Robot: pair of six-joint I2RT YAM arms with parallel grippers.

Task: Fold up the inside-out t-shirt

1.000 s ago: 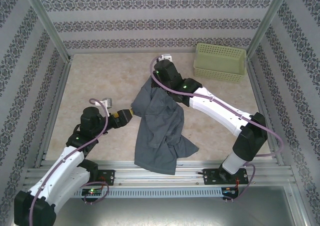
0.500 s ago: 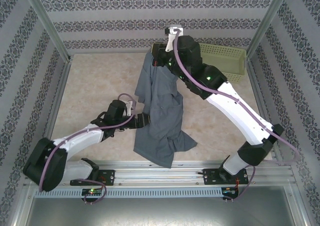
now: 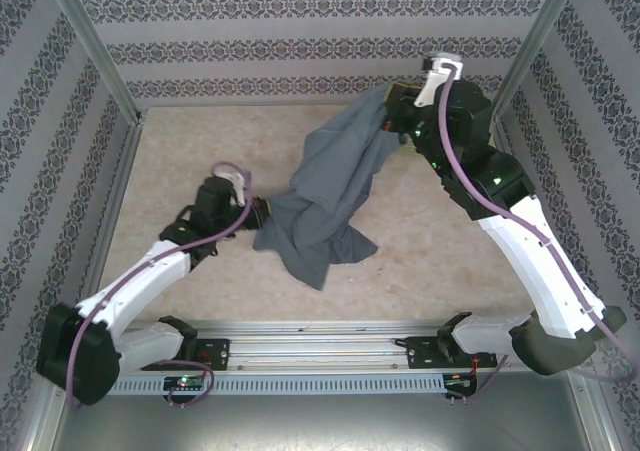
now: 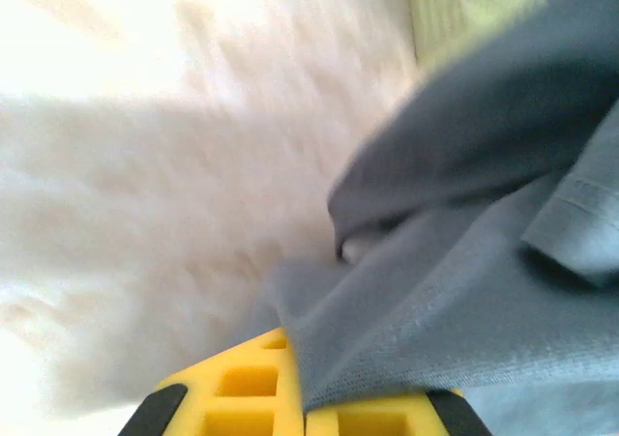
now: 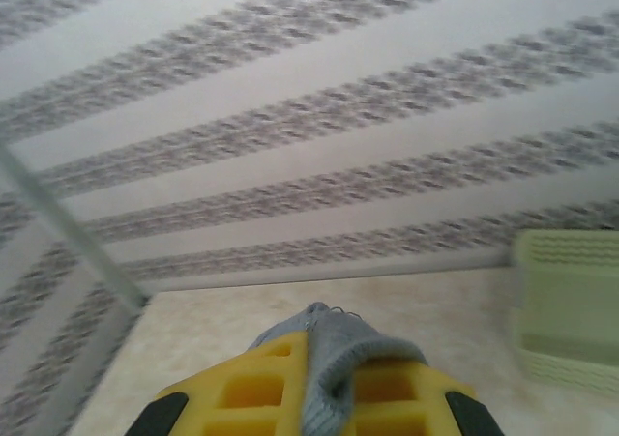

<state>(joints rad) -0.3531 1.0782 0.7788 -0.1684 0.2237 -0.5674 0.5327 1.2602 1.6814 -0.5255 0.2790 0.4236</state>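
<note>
The left gripper (image 3: pixel 256 214) is sitting low over the table (image 3: pixel 170 161), closer to the arm bases. Its yellow fingers (image 4: pixel 242 397) are clamping a fold at the left edge of the shirt (image 3: pixel 330 186). In the left wrist view, cloth is bunching between the jaws and spreading away to the right. The shirt's lower end is lying crumpled on the table just right of that gripper, with one point of cloth trailing toward the near rail (image 3: pixel 320 333). From there the blue-grey fabric is stretching up toward the far right. There the right gripper (image 3: pixel 396 106) is holding it raised, its fingers (image 5: pixel 253 388) pinching a tuft of cloth. The basket (image 5: pixel 569 301) is standing beyond, by the patterned wall (image 3: pixel 300 51).
</note>
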